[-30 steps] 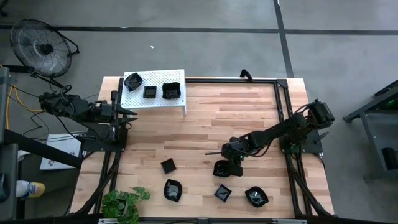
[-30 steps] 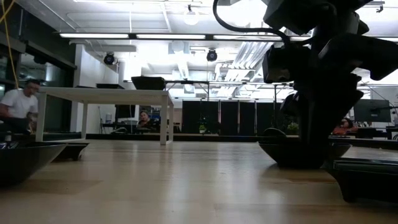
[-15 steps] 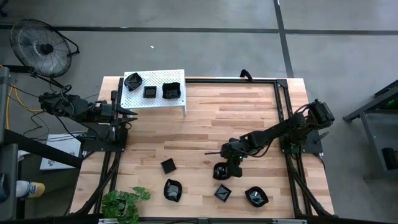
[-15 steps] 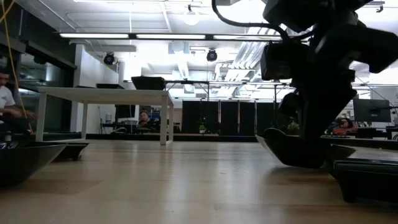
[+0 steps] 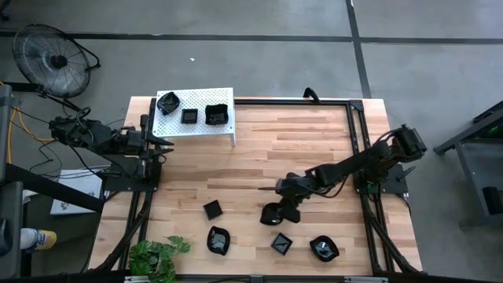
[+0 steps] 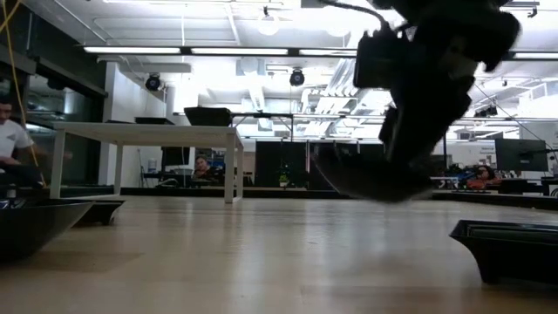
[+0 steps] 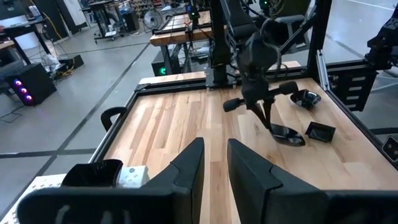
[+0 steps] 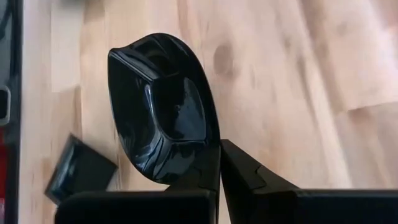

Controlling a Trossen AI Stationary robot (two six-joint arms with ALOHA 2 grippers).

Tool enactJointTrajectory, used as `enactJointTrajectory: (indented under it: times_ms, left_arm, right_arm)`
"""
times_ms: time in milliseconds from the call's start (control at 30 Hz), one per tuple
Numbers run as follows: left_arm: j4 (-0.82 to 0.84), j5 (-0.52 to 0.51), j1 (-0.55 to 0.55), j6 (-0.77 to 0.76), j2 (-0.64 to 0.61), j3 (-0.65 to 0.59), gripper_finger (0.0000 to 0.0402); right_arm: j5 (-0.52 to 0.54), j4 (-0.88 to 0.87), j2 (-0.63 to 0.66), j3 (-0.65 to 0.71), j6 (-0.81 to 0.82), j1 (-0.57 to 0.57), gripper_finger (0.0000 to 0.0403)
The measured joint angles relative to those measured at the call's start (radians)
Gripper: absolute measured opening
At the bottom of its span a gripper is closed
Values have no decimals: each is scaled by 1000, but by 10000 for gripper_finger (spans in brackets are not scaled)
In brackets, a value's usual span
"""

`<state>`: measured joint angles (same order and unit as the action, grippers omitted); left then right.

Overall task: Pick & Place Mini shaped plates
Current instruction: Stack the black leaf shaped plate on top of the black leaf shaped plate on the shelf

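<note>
**One dish off the counter, clamped in the right pincer**

Four black dishes lie along the near edge of the counter [image 5: 259, 157]. Just behind them the right pincer [image 5: 277, 211] is clamped on the rim of a glossy rounded dish [image 8: 165, 118], held clear of the wood. Far back, three more dishes sit on the white shelf [image 5: 196, 126]. The left pincer [image 5: 167, 145] waits beside the shelf, fingers slightly apart.

The small rounded black dish [image 8: 163, 111] pinched in the right arm's matt dark hand [image 8: 219, 163] looks like smooth, glossy moulded plastic that catches highlights, above a pale planked wooden bench [image 5: 259, 153] with visible grain, beside a white perforated metal shelf [image 5: 196, 126].
</note>
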<state>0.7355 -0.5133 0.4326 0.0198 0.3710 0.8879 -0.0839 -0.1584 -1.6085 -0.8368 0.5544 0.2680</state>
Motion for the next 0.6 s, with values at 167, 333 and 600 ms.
enactJointTrajectory:
  times_ms: [167,333,600]
  left_arm:
    - [0,-7,0,-25,0,0,68]
    - [-1,-75,0,-45,8,1,68]
    - [-3,-163,0,-51,63,1,68]
  right_arm:
    - [92,6,60,0,27,0,1]
    - [235,13,120,0,52,0,0]
    - [569,154,194,0,24,-3,0]
